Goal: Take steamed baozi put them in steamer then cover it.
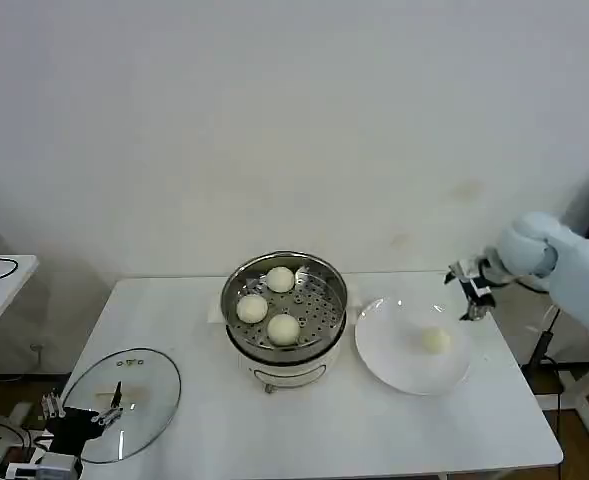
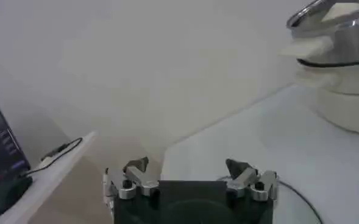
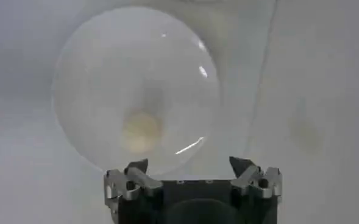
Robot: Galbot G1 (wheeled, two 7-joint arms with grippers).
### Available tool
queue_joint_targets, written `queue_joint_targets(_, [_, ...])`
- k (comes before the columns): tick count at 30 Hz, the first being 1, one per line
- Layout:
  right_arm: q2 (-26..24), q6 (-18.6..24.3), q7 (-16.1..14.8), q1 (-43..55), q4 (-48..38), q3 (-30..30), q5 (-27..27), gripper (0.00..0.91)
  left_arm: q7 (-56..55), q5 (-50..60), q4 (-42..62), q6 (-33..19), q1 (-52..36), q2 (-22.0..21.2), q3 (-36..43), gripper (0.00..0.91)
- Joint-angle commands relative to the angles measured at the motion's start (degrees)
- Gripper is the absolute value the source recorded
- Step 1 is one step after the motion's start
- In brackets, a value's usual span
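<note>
Three steamed baozi [image 1: 270,304] already sit in the steamer [image 1: 285,300] at the centre of the head view, on its perforated floor. The fourth baozi [image 1: 434,340] lies alone on the white plate [image 1: 386,355] just right of the steamer, toward the plate's right side.

The right tool [image 1: 471,289] hovers at the right of the frame, above and slightly beyond the plate's far right rim, empty, its fingers spread. In the right wrist view the bun [image 3: 141,131] lies ahead of the right tool [image 3: 190,172] and a little off to one side of the gap between the fingers, so the coming reach probably calls for a short descent plus a small sideways correction. The bun is round, so no axis matters.

The cover [image 1: 124,400] rests flat on the surface [image 1: 304,430] at lower left, with the left tool [image 1: 79,410] parked over its near edge, fingers spread and holding nothing. The right arm is clearly nearer the last bun.
</note>
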Motion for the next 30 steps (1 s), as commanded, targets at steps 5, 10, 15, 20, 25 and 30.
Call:
queue_joint_targets(5, [6.01,0.42,-0.25,-12.17,-8.96,7.75,-2.11,0.907,0.04,0.16,0.65,0.03,0.21,0.11,-0.21,0.907])
queue_joint_targets(10, [9.52,2.52,-0.88,-12.79,-13.31,9.59,-4.14,0.907,0.15,0.16,1.19,0.06,0.24,0.17,-0.50,0.907])
queue_joint_targets(15, [11.19,2.64,-0.75,-12.63,-15.09,9.63,-4.73,0.907,0.12,0.15,1.70,0.04,0.00,0.00,-0.57,0.907])
queue_joint_targets(20, [12.68,2.52,-0.23,-12.61,-17.15,9.66,-5.99,0.907,0.09,0.15,1.94,-0.04,0.08,-0.12,-0.66,0.907])
queue_joint_targets(25, [13.53,2.62,0.18,-12.73,-18.69,10.02,-6.97,0.907,0.10,0.08,2.00,-0.06,0.15,-0.08,-0.82,0.907])
queue_joint_targets(30, [13.81,2.45,0.22,-13.08,-19.31,10.07,-7.30,0.907,0.11,0.11,2.03,-0.07,0.09,-0.18,-0.71,0.907])
